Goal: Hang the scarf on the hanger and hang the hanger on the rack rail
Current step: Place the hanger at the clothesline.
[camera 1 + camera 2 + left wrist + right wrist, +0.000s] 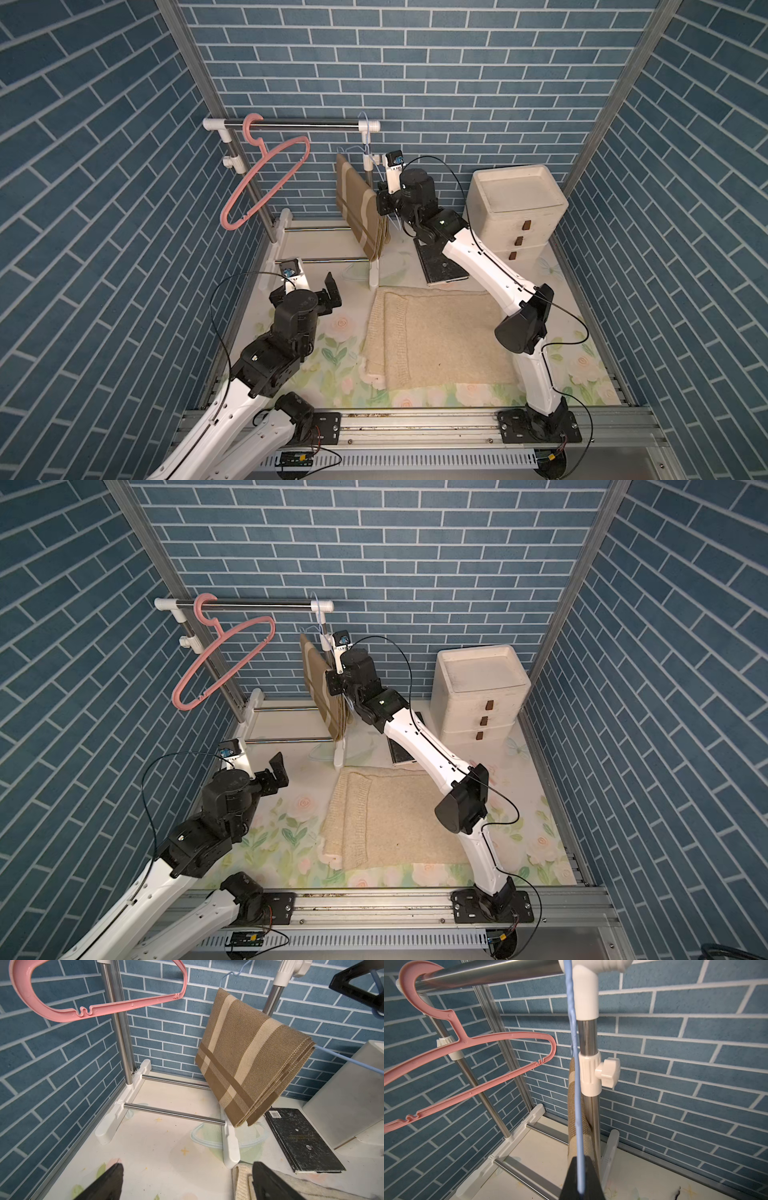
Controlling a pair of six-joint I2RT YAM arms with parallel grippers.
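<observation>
Right wrist view looks straight up the thin blue hanger (575, 1084). The right claw (579, 1167) is shut tight on its wire, down low. From the claw, the wire runs up to the end of the shiny rail (488, 972). I think the claw holds it there so the hanger does not swing or slip while its hook sits on the rail.

The scarf (249, 1053) is brown with cream stripes. It is folded over the blue hanger and hangs just beside the right claw, above the counter (166, 1142). So the scarf part looks done, and the job seems near its end. What is left, I guess, is for the right claw to let go gently.

The left claw (188, 1167) is wide open and holds nothing. It hangs well above the counter, well apart from the scarf, which is up ahead of it. It seems to wait out of the way so the 2 arms do not bump.

A pink hanger (133, 1004) hangs bare on the rail, at the end far from the right claw. A cream sweater (436, 332) lies flat on the counter, just beside the left claw. A dark book (301, 1136) lies on the counter ahead of the left claw, below the scarf's edge. A white drawer box (515, 199) stands near the right claw, on the side away from the scarf.
</observation>
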